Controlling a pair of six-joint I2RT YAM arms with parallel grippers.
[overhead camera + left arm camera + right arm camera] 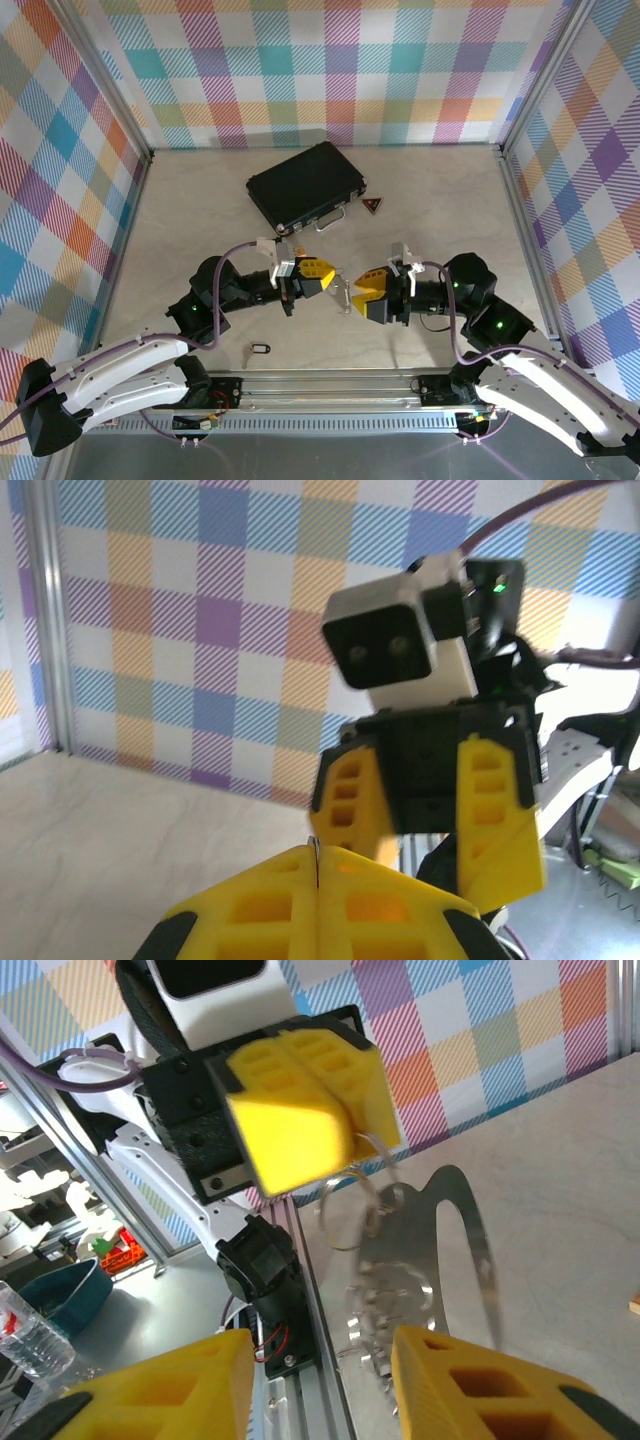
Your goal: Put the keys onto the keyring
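The keys (400, 1290) hang as a silvery bunch with a long curved loop (470, 1240) from a thin round ring. My left gripper (333, 277) is shut on that ring, and the ring's edge shows pinched between its yellow fingers (317, 865). My right gripper (352, 287) faces it closely across the keys (345, 296). Its jaws stand apart (322, 1345) with nothing between them, and the bunch's lower end hangs just beyond its right finger (470, 1380). The keyring (261, 348), a tiny dark oval, lies on the table in front of the left arm.
A black case (308, 185) lies at the back of the table, with a small dark triangular piece (373, 205) to its right. Checked walls close in the sides and back. A metal rail (330, 385) runs along the near edge.
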